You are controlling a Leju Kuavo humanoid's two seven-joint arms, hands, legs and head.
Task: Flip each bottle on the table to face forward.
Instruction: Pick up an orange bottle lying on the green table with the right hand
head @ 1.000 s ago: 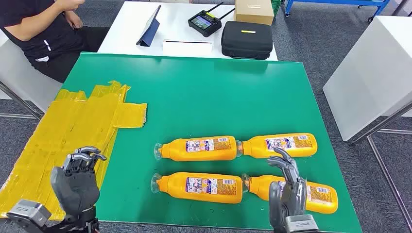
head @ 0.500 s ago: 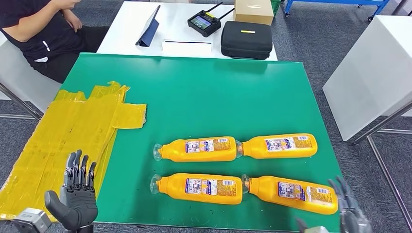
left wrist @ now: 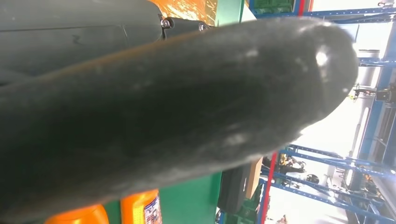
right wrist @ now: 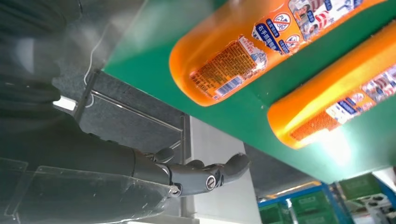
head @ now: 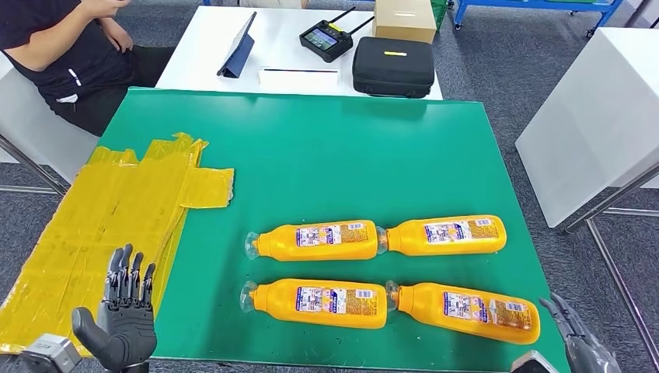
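Note:
Several orange bottles lie on their sides on the green table (head: pixel 334 155), labels up, in two rows. The far row holds one bottle (head: pixel 317 240) and another (head: pixel 444 235) to its right. In the near row lie a bottle (head: pixel 317 302) and the right-most bottle (head: pixel 465 311), whose base shows close in the right wrist view (right wrist: pixel 243 51). My left hand (head: pixel 123 322) stands at the table's near left corner, fingers straight and apart, holding nothing. Off the near right corner my right hand (head: pixel 579 342) hangs open beside the table edge, clear of the bottles, its fingers (right wrist: pixel 205 175) empty.
Crumpled yellow sheeting (head: pixel 116 210) covers the table's left side. A person in black (head: pixel 62 54) sits at the far left. Behind stands a white table with a tablet (head: pixel 239 44), a controller (head: pixel 326 37), a black case (head: pixel 393 66) and a box (head: pixel 404 19). Another white table (head: pixel 591 116) stands right.
My right hand has drawn back from over the near right bottle to beyond the table's near right corner. My left hand has opened its curled fingers and sunk lower.

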